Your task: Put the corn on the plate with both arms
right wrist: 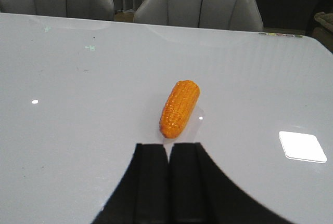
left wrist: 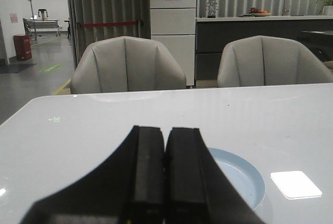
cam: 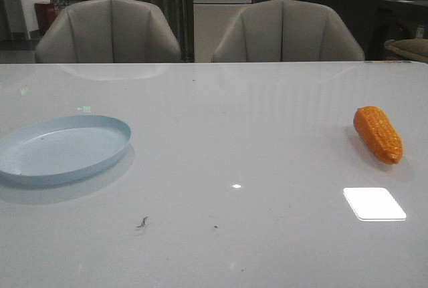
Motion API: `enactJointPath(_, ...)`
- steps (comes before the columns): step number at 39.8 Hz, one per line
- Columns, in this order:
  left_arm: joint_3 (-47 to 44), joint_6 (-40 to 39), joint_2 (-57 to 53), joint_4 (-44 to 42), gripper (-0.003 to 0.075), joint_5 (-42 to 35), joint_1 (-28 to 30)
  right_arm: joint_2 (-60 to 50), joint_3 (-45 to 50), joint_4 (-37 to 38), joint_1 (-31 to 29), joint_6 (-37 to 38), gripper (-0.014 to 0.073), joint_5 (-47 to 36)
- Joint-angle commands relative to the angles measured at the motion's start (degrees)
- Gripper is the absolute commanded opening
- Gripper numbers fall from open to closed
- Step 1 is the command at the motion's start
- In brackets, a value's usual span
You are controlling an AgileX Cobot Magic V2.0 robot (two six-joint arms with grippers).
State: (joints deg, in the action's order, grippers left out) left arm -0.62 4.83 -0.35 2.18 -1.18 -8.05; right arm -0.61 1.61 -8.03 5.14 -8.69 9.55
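The orange corn (cam: 378,134) lies on the white table at the right, its tapered end toward the front. In the right wrist view the corn (right wrist: 180,108) lies just beyond my right gripper (right wrist: 168,146), which is shut and empty. The pale blue plate (cam: 61,148) sits at the table's left and holds nothing. My left gripper (left wrist: 165,129) is shut with nothing in it, and the plate (left wrist: 244,180) shows partly behind its fingers. Neither arm appears in the front view.
Two grey chairs (cam: 107,31) (cam: 287,31) stand behind the table's far edge. A bright light reflection (cam: 374,203) lies on the tabletop in front of the corn. A few small dark specks (cam: 142,222) mark the table near the front.
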Motion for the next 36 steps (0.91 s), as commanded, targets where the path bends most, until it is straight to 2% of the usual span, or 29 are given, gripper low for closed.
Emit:
enactJointPath(1, -2.15, -0.18, -1.14, 0.46, 0.0094, -5.03, 0.08, -1.37, -1.26, -0.29, -0.26, -0.36, 0.0049, -4.64)
enactJointPath(27, -2.15, -0.18, -1.14, 2.03, 0.0094, -4.64, 0.08, -1.37, -1.26, -0.29, -0.26, -0.36, 0.0049, -5.19)
enactJointPath(31, -2.15, -0.18, -1.14, 2.03, 0.0094, -6.94, 0.08, -1.37, -1.26, -0.29, -0.26, -0.36, 0.0049, -5.43)
enactJointPath(36, -2.04, -0.18, -1.14, 2.03, 0.0094, -13.53, 0.08, -1.37, -1.26, -0.29, -0.26, -0.36, 0.0049, -5.75)
